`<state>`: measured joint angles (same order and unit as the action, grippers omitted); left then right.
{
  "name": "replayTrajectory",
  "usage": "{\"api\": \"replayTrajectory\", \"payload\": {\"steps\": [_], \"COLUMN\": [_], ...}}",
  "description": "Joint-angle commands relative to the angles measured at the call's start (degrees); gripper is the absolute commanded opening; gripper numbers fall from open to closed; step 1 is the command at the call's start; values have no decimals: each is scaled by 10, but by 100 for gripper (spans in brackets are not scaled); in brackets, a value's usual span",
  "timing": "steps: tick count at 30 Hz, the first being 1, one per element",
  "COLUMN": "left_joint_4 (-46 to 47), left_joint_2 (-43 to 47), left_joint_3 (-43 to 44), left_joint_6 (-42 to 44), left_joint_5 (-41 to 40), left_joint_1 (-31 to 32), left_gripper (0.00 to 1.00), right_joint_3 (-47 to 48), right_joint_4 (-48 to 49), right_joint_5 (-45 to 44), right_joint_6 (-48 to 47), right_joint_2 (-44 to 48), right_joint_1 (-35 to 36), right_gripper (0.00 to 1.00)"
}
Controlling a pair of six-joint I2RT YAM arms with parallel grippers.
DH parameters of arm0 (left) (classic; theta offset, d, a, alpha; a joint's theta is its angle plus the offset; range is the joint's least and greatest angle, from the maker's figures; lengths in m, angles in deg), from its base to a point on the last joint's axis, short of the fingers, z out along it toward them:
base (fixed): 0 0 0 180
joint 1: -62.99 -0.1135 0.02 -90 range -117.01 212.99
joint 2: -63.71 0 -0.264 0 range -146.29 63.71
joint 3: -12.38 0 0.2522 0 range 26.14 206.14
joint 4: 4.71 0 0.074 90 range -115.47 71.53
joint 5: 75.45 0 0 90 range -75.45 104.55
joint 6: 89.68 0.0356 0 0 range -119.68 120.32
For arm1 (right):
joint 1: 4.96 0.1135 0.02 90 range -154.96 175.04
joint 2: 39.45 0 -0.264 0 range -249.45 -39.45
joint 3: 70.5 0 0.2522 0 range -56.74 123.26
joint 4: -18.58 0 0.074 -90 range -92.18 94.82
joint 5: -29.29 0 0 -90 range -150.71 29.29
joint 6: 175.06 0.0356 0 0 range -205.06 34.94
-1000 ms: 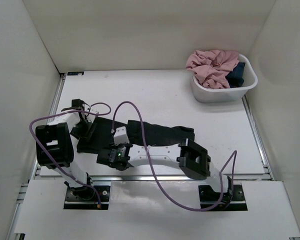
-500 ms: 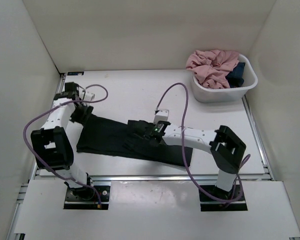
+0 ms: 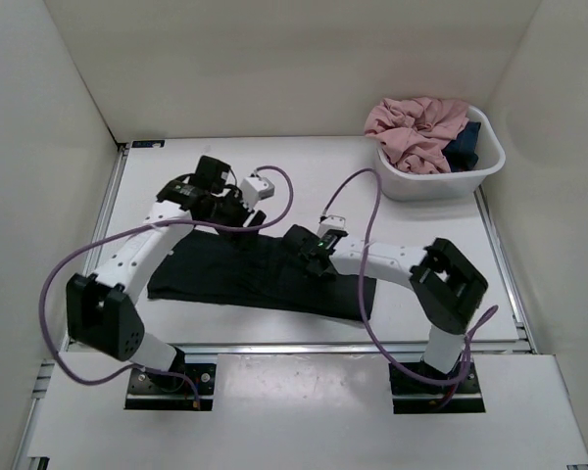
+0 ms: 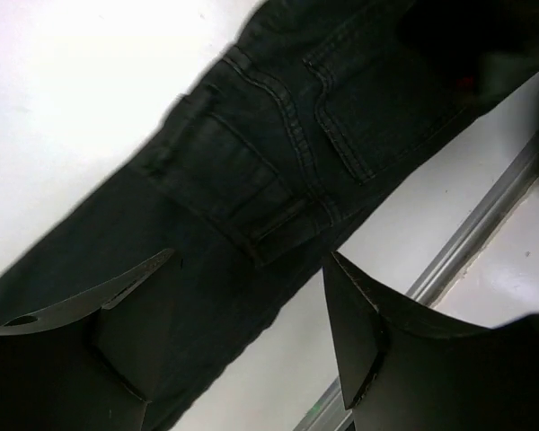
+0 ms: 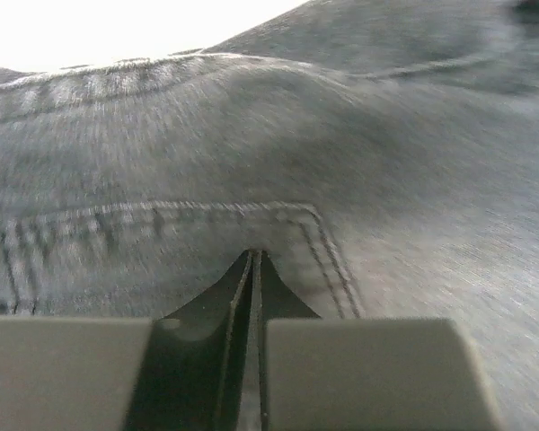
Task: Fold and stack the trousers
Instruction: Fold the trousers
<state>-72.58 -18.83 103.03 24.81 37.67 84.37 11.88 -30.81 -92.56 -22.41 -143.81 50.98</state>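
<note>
The black trousers (image 3: 235, 274) lie stretched left to right across the near half of the table. My right gripper (image 3: 304, 245) rests on their middle. In the right wrist view its jaws (image 5: 254, 256) stand almost together, with nothing between them, over the fabric beside a stitched pocket corner (image 5: 319, 224). My left gripper (image 3: 230, 211) hovers over the trousers' far edge. In the left wrist view it (image 4: 251, 269) is open and holds nothing, and the waistband and back pocket (image 4: 278, 153) lie below its fingers.
A white basket (image 3: 436, 184) stands at the back right with a pink cloth (image 3: 416, 127) and a dark blue garment (image 3: 465, 145) in it. A metal rail (image 4: 485, 224) runs along the table's near edge. White walls close in three sides.
The left arm swung from the table's left edge to the right, over the trousers' far edge. The right gripper crossed from the left to the trousers' middle and closed. The trousers now lie flatter.
</note>
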Motion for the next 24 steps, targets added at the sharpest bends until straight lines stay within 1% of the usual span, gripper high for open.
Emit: {"api": "replayTrajectory", "payload": {"steps": [1, 2, 3, 4, 5, 6, 7, 8, 9, 10, 11, 12, 13, 14, 15, 18, 19, 20, 23, 24], "left_joint_4": [36, 44, 51, 65, 71, 76, 76, 89, 89, 95, 95, 95, 95, 95, 95, 100, 100, 100, 105, 105], "left_joint_2": [-35, -51, -59, -67, -74, -94, -104, -114, -135, -144, -154, -162, -167, -175, -175, -180, -188, -196, -203, -209], "left_joint_3": [-28, -28, -28, -28, -28, -28, -28, -21, -21, -21, -16, -16, -16, -22, -22, -35, -40, -40, -45, -45], "left_joint_6": [-36, -36, -44, -44, -55, -61, -61, -68, -74, -74, -74, -80, -80, -80, -80, -80, -80, -80, -80, -80], "left_joint_5": [44, 35, 27, 22, 0, -19, -42, -95, -118, -131, -141, -152, -157, -157, -172, -172, -172, -172, -172, -172], "left_joint_1": [13, 21, 21, 29, 41, 48, 55, 61, 66, 67, 67, 67, 67, 67, 67, 72, 72, 72, 72, 72], "left_gripper": [75, 75, 75, 75, 75, 75, 75, 75, 75, 75, 75, 75, 75, 75, 75, 75, 75, 75, 75, 75], "right_joint_3": [21, 8, -8, -29, -53, -107, -137, -168, -241, -278, -311, -342, -370, -407, -419, -460, -467, -473, -478, -478], "right_joint_4": [-68, -96, -104, -109, -115, -120, -120, -106, -27, 23, 60, 89, 143, 163, 175, 232, 250, 276, 314, 328], "right_joint_5": [-53, -64, -70, -70, -70, -70, -52, -31, 39, 90, 127, 152, 177, 215, 226, 269, 298, 307, 326, 351], "right_joint_6": [35, 43, 43, 50, 57, 57, 57, 38, 7, -27, -45, -59, -68, -80, -94, -115, -115, -115, -115, -115], "right_joint_2": [115, 140, 166, 217, 241, 265, 308, 332, 357, 398, 414, 428, 449, 456, 456, 456, 440, 430, 384, 366], "right_joint_1": [2, 2, 2, -5, -11, -21, -54, -73, -118, -142, -164, -200, -216, -231, -254, -284, -284, -284, -284, -284], "right_gripper": [14, 19, 28, 35, 43, 53, 69, 74, 80, 91, 94, 97, 99, 99, 99, 99, 99, 99, 91, 82]}}
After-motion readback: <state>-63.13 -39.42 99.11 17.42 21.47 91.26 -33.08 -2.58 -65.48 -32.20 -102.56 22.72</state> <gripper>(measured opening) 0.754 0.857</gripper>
